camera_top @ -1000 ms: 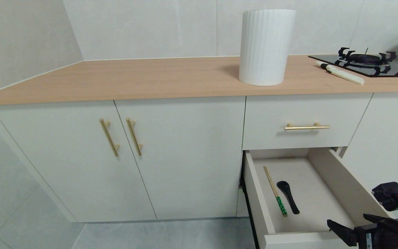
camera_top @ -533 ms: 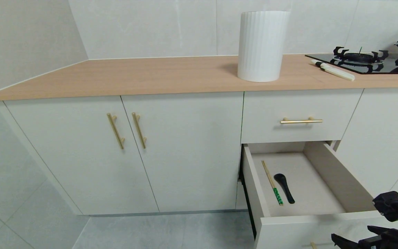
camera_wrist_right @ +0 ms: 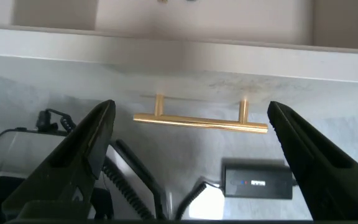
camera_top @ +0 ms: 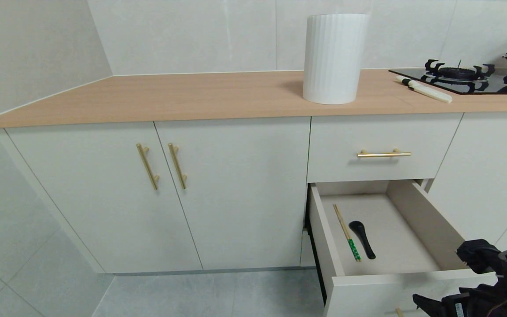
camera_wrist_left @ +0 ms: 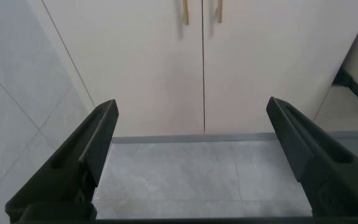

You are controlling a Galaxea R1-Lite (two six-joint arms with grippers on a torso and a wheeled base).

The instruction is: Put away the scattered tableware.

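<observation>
Gold bar handle [camera_wrist_right: 201, 122] of white drawer [camera_top: 368, 293]: 12 o'clock of my right gripper [camera_wrist_right: 189, 109] | jaws spread, left gripper [camera_wrist_left: 191, 107] likewise | best pushed mid-bar, squarely.

- Head camera looks down over counter [camera_top: 192, 94], cupboard doors [camera_top: 236, 193], open drawer [camera_top: 337, 264].
- Left wrist, low, faces those doors.
- Right wrist, seemingly close, faces that drawer's handle [camera_wrist_right: 201, 122].

The right arm [camera_top: 500, 281] is matte black, built of chunky moulded housings, with a small white label [camera_top: 459, 307] near the wrist. The left gripper [camera_wrist_left: 191, 104] and right gripper [camera_wrist_right: 190, 107] each carry two long black jaws, flat-faced wedges tapering to blunt tips. A black ribbed cable [camera_wrist_right: 135, 174] runs below the right one.
</observation>
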